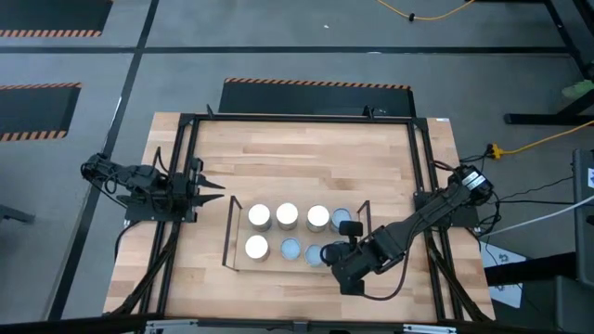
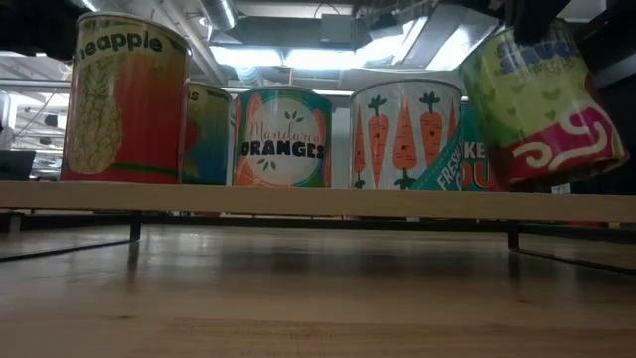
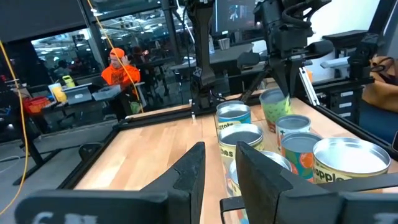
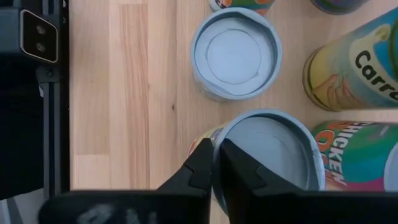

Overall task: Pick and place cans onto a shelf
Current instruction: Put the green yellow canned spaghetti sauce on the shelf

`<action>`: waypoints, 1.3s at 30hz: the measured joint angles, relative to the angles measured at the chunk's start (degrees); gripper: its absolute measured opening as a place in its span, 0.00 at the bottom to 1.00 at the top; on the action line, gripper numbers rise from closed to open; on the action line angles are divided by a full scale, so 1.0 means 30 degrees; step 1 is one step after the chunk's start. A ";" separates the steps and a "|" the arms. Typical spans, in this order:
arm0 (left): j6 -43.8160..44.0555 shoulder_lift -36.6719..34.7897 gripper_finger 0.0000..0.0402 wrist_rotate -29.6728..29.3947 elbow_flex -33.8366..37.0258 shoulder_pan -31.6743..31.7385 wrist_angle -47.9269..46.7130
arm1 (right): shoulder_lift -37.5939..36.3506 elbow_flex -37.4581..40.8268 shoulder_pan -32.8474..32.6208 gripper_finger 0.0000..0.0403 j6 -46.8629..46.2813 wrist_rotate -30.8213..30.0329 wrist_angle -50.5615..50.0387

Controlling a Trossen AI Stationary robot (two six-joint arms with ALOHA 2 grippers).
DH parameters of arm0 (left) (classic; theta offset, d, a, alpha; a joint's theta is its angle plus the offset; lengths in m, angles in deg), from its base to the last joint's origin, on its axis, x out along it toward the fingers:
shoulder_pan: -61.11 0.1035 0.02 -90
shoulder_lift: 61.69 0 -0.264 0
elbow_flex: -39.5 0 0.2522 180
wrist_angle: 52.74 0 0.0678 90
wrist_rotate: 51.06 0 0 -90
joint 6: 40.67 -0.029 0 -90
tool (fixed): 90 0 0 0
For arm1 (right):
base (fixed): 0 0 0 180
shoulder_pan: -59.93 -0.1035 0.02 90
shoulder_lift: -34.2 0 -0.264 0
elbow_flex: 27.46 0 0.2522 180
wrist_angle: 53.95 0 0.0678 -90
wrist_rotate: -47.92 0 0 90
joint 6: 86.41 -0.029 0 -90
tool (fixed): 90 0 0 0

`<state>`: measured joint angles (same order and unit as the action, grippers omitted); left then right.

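Observation:
The shelf [image 1: 234, 262] holds several cans standing upright on their bases in two rows, among them a pineapple can [image 2: 124, 99], an oranges can [image 2: 283, 139] and a carrot can [image 2: 402, 134]. My right gripper [image 4: 216, 169] is over the shelf's near right part, shut on a green-and-pink can [image 2: 542, 109] with a pale-blue top. That can also shows in the left wrist view [image 3: 273, 106]. My left gripper [image 3: 217, 177] waits open at the table's left side [image 1: 209, 192], pointing level toward the shelf, with nothing between its fingers. My right gripper pinches the can's top rim [image 4: 217, 144], one finger inside the recessed top and one outside the wall. The fingers come steeply from above, slanting from the table's right. The can hangs tilted below them, its bottom edge [image 2: 522, 184] close above the shelf board; whether it touches, I cannot tell.
A can with a pale-blue top [image 4: 235, 53] stands just left of the held one, and a chicken can [image 4: 357, 158] is close behind it. Black wire frames [image 1: 368, 209] close the shelf's ends. Bare tabletop [image 1: 297, 158] lies beyond the shelf.

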<state>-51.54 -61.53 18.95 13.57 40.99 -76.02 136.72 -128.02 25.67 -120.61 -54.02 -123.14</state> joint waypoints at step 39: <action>-0.0036 0.0000 0.21 0.0001 0.0000 0.0000 -0.0015 | -0.0054 -0.0007 0.0007 0.23 0.1092 0.0470 -0.0077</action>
<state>-51.65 -61.53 18.95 13.57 40.99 -76.06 136.56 -128.05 25.69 -117.33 -52.61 -123.37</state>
